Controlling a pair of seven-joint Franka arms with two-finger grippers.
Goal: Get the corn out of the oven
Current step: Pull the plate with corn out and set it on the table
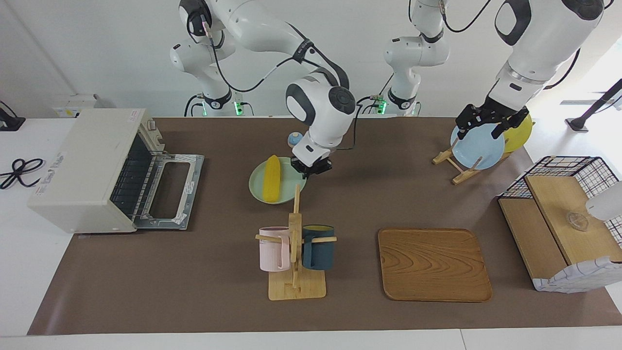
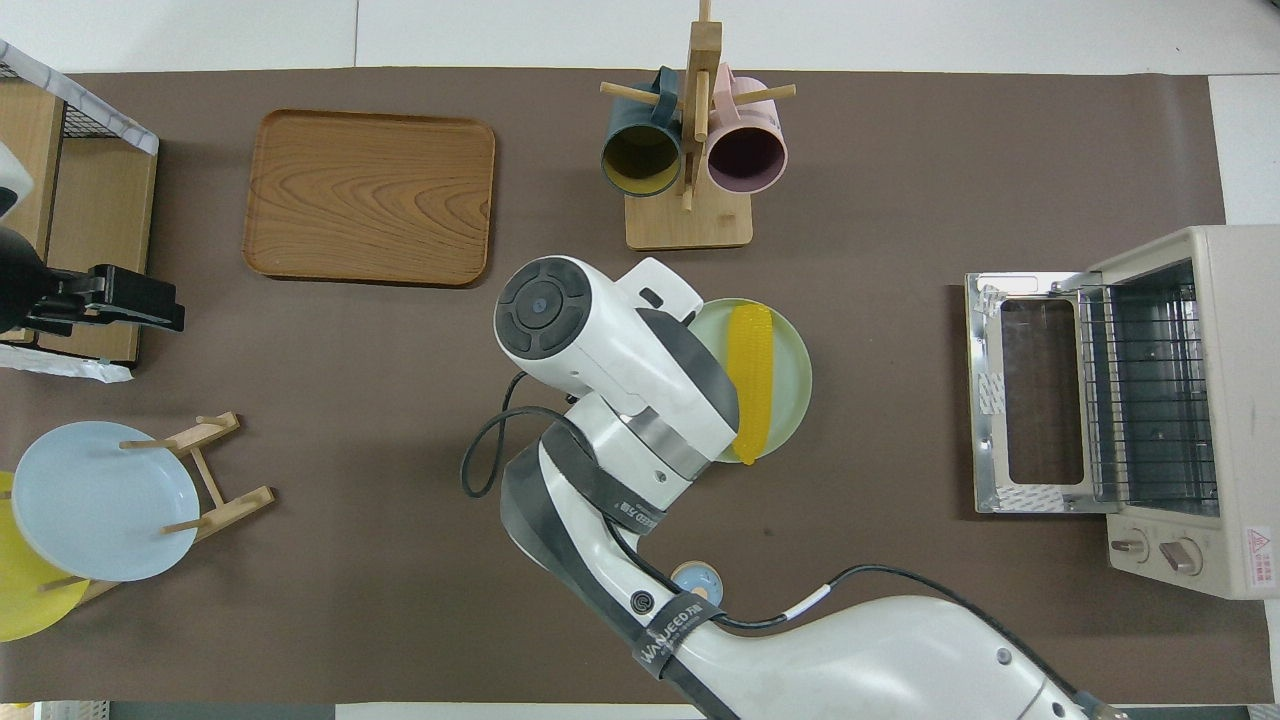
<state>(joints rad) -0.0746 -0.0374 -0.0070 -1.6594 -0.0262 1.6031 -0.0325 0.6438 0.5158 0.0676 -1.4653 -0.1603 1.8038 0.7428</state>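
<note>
Corn (image 1: 271,178) flat on pale green plate (image 1: 256,192), right hand (image 1: 312,168) just beside it, fingers pressed together, gripping the plate's rim.

"WANJEED", perhaps, on the right arm's strap (image 2: 668,628), red warning triangle label on oven (image 2: 1256,548)

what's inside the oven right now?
Only the wire rack shows through the open door of the oven; no food on it. The corn lies on the green plate. The oven's deeper corners are hidden.
</note>
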